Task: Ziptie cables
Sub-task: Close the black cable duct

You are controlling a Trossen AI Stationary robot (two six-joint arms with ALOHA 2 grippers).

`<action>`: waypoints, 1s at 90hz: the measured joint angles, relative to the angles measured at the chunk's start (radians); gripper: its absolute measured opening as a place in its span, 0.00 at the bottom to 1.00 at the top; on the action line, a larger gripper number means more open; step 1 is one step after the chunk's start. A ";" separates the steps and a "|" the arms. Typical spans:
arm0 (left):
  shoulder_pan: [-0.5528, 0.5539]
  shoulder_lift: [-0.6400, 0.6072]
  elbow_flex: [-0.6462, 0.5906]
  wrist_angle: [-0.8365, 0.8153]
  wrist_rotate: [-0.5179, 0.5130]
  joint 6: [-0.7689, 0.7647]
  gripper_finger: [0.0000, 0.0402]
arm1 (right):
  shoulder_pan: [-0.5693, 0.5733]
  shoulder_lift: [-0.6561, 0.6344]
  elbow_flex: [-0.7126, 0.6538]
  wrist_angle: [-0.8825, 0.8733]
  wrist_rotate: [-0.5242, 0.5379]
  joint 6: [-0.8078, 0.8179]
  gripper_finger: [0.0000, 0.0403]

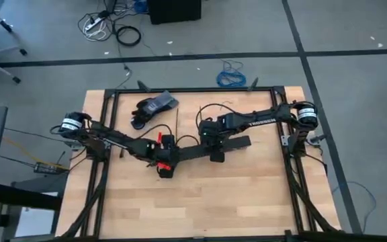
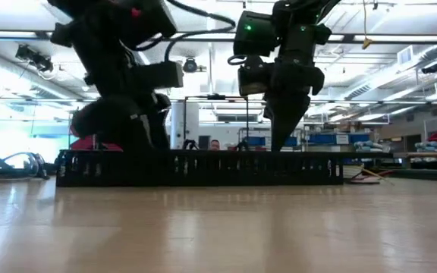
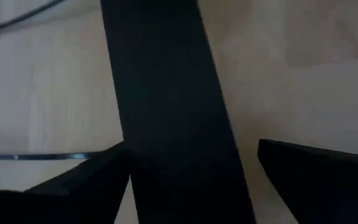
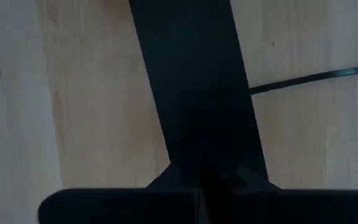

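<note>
Closest to your low camera, bare wooden table (image 2: pixel 218 227) runs up to the long black slotted channel (image 2: pixel 199 168), which stands on edge across the middle of the bench with its comb teeth upward. Both arms come down onto it. From overhead you see the channel (image 1: pixel 207 148) lying at a slight slant at the centre of the table, the left gripper (image 1: pixel 165 163) at its left end and the right gripper (image 1: pixel 215 149) over its middle part.

Your left wrist camera looks straight down on the channel (image 3: pixel 173 118): the left gripper (image 3: pixel 191 171) straddles it with its jaws apart, one finger (image 3: pixel 86 180) touching the channel's side and the other (image 3: pixel 316 168) standing clear of it. A thin black strip, which looks like a ziptie (image 3: pixel 33 156), lies flat on the wood just beside that finger.

Your right wrist camera shows the right gripper (image 4: pixel 201 186) with its fingers drawn together on the channel (image 4: pixel 194 93), over the middle of its width. A second thin black strip, likely the other ziptie (image 4: pixel 312 79), lies on the wood, reaching the channel's side.

At the far side of the table you have a dark grey glove-like bundle (image 1: pixel 153 107) lying well apart from the arms. You cannot make out the blue, grey and white cables on the table in any view; a blue coil of wire (image 1: pixel 232 75) and some white and black cables lie on the floor beyond the far edge.
</note>
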 joint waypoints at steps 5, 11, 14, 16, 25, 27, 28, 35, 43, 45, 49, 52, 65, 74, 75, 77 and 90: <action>0.000 -0.015 0.000 -0.035 0.002 -0.021 0.86 | 0.000 0.000 0.000 -0.002 0.000 0.000 0.00; 0.000 -0.036 0.000 -0.059 -0.002 -0.041 0.86 | 0.000 0.000 0.000 -0.003 -0.002 0.000 0.00; 0.000 -0.051 -0.003 -0.071 -0.009 -0.044 0.86 | 0.000 0.000 0.000 -0.003 -0.005 0.000 0.00; 0.000 -0.063 -0.006 -0.075 -0.012 -0.046 0.86 | 0.000 0.000 0.000 -0.004 -0.007 0.000 0.00; 0.000 -0.125 -0.035 -0.079 -0.015 -0.075 0.86 | 0.000 0.000 0.000 -0.007 -0.012 0.000 0.00; 0.001 -0.142 -0.047 -0.081 -0.015 -0.084 0.86 | 0.000 0.000 0.000 -0.009 -0.012 -0.001 0.00; 0.001 -0.151 -0.053 -0.081 -0.015 -0.089 0.86 | 0.000 0.000 0.000 -0.009 -0.012 -0.001 0.00; 0.000 -0.212 -0.097 -0.082 -0.006 -0.123 0.86 | 0.000 0.000 -0.001 -0.010 -0.013 -0.005 0.00; 0.001 -0.281 -0.154 -0.075 0.016 -0.162 0.86 | 0.000 0.000 -0.001 -0.010 -0.014 -0.008 0.00; 0.001 -0.296 -0.167 -0.072 0.023 -0.173 0.86 | 0.000 0.000 -0.001 -0.010 -0.015 -0.009 0.00; 0.001 -0.318 -0.193 -0.057 0.027 -0.186 0.86 | 0.000 0.000 -0.001 -0.010 -0.015 -0.009 0.00; 0.001 -0.332 -0.211 -0.035 0.033 -0.198 0.86 | 0.000 0.000 -0.001 -0.010 -0.017 -0.009 0.00; 0.001 -0.352 -0.285 0.035 0.084 -0.233 0.86 | 0.000 0.000 -0.002 -0.009 -0.021 -0.009 0.00; 0.001 -0.352 -0.329 0.112 0.142 -0.253 0.86 | 0.000 0.000 -0.002 -0.009 -0.023 -0.009 0.00; 0.001 -0.352 -0.333 0.122 0.145 -0.254 0.86 | 0.000 0.000 -0.002 -0.009 -0.023 -0.009 0.00; 0.001 -0.352 -0.342 0.143 0.150 -0.254 0.86 | 0.000 0.000 -0.002 -0.009 -0.025 -0.009 0.00; 0.001 -0.347 -0.363 0.197 0.157 -0.258 0.86 | -0.003 0.000 -0.002 -0.009 -0.035 -0.009 0.00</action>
